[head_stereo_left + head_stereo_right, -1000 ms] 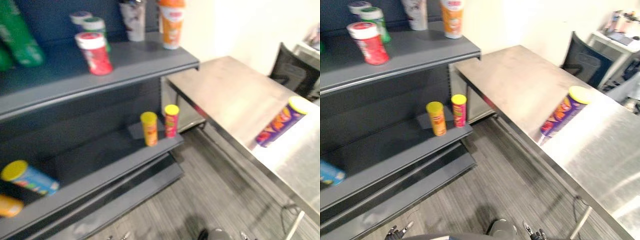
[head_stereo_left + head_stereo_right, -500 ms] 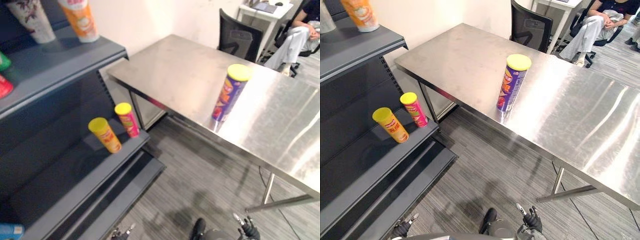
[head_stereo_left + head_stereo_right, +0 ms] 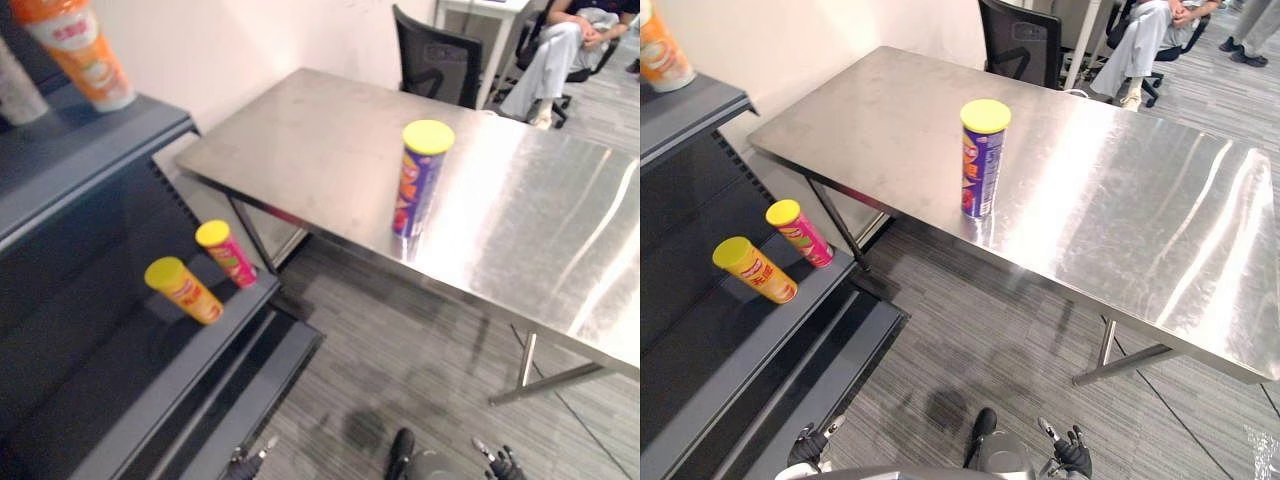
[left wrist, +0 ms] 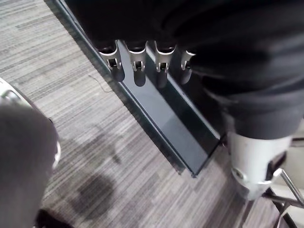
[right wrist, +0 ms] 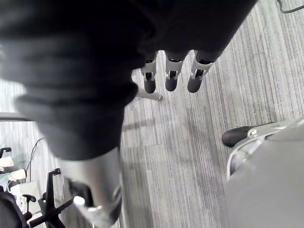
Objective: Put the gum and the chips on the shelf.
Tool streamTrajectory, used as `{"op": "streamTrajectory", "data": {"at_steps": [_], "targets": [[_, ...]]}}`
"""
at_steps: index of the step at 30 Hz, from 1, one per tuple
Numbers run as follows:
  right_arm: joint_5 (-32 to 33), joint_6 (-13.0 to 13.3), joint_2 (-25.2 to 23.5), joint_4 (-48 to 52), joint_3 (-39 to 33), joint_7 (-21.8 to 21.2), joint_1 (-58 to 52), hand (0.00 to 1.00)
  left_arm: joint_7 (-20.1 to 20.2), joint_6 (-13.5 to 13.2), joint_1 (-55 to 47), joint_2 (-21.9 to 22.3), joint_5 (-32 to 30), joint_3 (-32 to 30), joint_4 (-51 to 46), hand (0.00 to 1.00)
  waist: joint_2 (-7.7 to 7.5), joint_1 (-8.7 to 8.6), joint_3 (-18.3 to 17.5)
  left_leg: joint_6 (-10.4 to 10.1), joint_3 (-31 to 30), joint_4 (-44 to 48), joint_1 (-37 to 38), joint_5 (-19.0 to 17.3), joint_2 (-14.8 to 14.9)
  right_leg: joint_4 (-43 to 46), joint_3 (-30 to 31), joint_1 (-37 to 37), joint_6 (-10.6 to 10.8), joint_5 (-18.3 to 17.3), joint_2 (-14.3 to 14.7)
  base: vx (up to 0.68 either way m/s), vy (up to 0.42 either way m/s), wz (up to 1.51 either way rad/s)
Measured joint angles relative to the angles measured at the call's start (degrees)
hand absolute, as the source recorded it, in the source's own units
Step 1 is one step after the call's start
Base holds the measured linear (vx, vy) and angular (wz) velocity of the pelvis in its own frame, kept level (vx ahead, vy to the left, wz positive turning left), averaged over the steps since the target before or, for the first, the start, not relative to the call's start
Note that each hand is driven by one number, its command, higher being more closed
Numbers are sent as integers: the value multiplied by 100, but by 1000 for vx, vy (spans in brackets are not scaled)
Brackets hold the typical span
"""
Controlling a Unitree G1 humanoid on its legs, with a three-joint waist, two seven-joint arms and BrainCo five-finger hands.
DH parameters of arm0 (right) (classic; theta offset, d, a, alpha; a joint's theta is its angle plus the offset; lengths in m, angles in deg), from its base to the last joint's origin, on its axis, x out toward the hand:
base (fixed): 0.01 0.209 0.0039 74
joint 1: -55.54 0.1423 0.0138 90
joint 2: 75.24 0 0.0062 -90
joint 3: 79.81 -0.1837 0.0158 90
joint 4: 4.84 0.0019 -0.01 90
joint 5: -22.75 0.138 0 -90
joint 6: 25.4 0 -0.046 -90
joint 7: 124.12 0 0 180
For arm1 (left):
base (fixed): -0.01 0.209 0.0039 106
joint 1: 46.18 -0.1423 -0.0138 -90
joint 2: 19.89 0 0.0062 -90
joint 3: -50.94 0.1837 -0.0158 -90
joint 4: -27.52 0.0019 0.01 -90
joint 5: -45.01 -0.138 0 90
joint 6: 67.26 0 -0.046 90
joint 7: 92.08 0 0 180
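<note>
A tall purple chips can (image 3: 420, 180) with a yellow lid stands upright near the front edge of the steel table (image 3: 540, 230). To its left is the dark grey shelf (image 3: 110, 390). Its lower board holds a yellow canister (image 3: 183, 289) and a red canister (image 3: 227, 253), both yellow-lidded and side by side. Low at the picture's bottom edge hang my left hand (image 3: 245, 462) and my right hand (image 3: 500, 462), far from the can. In the wrist views the left fingers (image 4: 137, 69) and the right fingers (image 5: 171, 76) point at a slant towards the floor and hold nothing.
An orange cup (image 3: 78, 50) stands on the upper shelf board (image 3: 90, 160). Behind the table are a black chair (image 3: 435, 65) and a seated person (image 3: 560, 40). A table leg (image 3: 545, 380) crosses the grey floor between me and the table.
The camera has swung from the shelf towards the table, so the shelf slid left and the whole table came into view. The can and canisters stay where they were.
</note>
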Motion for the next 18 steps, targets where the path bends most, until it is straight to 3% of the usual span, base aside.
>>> {"op": "streamTrajectory", "data": {"at_steps": [2,3,6,9,14,16,17,18], "targets": [[4,4,6,13,0,53,-56,0,48,-14,27,73,122,-53,-24,0,-29,21,6,87,-516,674,-186,138,216,292,242,-85,-51,-226,-20,-10,-40,-37],[17,10,26,46,2,63,-42,0,52,-49,23,137,278,-142,-44,0,-92,40,38,239,-1141,965,-427,37,232,394,459,-100,-45,-370,-15,-4,-56,-67],[16,59,161,47,20,65,163,0,26,-90,-12,195,508,-174,-41,0,-96,40,53,181,-2400,434,-567,-619,-305,323,1152,-94,-47,-421,104,17,-51,-112],[-7,92,248,37,57,61,172,0,12,-128,-37,233,531,-159,-68,0,-33,54,15,169,-3239,-312,-915,-656,-556,74,1659,-59,-20,-404,298,20,22,-105],[26,96,265,8,81,64,44,0,-24,-133,-63,295,532,-170,-110,0,47,108,-30,123,-3938,-855,-1277,-612,-658,-57,2186,105,172,-283,386,66,129,-73],[26,98,306,9,126,64,-31,0,-30,-136,-93,383,516,-167,-108,0,217,210,-126,124,-4120,-1040,-1259,-613,-656,-60,2420,115,254,-248,497,90,238,-89],[23,99,371,-6,166,60,-38,0,-34,-141,-123,475,520,-186,-104,0,368,218,-174,97,-4137,-1104,-1228,-426,-540,-38,2520,113,327,-219,615,121,284,-101],[24,102,260,0,183,66,-102,0,-51,-143,-144,479,492,-161,-91,0,391,195,-289,177,-4022,-997,-1229,-512,-601,-98,2565,171,414,-167,556,166,284,-69]]}}
